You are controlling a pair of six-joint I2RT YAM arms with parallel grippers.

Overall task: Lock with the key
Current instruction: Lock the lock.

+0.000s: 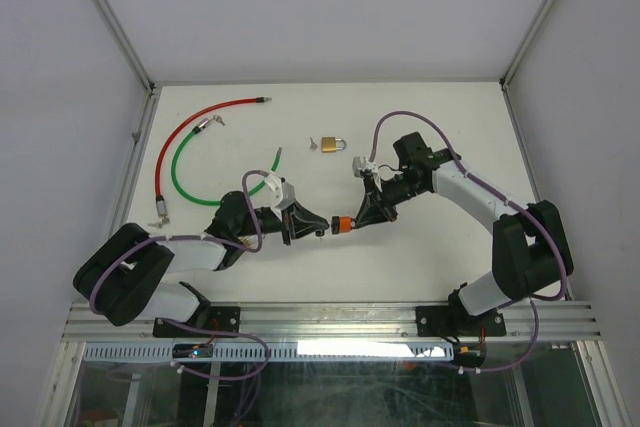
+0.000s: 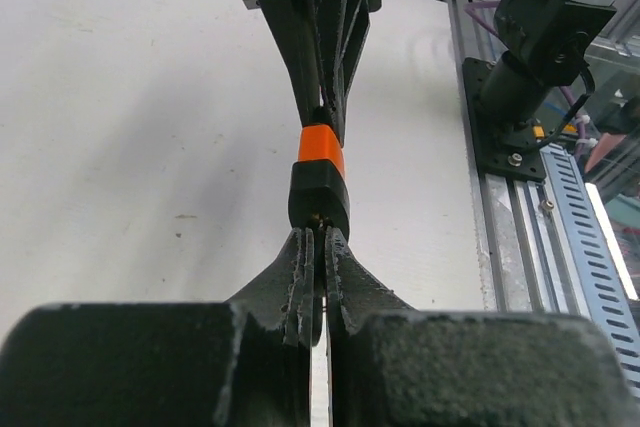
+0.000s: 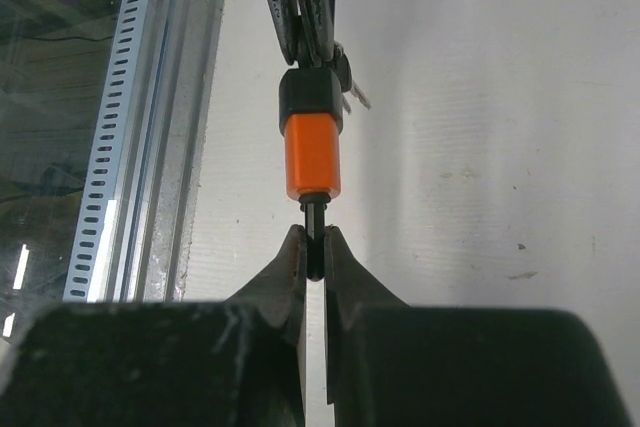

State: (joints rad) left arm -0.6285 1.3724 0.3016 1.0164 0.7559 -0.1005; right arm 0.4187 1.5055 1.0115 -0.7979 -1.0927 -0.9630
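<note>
The left pincer (image 2: 318, 239) is closed almost fully. A small black piece, taken to be the key (image 2: 316, 218), is pinched at its tips where it enters the black end of the lock (image 2: 320, 172). The lock, a short black and orange cylinder, is held clear of the counter (image 1: 420, 117) between the two arms. Its long axis is laid in line with both pincers, black end toward the left arm and orange end toward the right. At the orange end a thin black stem (image 3: 315, 222) is gripped by the right pincer (image 3: 315, 247), which is likewise nearly shut. The turn is judged to fall to the left arm, about that shared axis, while the body is steadied from the right. A brass padlock (image 1: 334, 143) is seen farther back on the counter, well apart.
</note>
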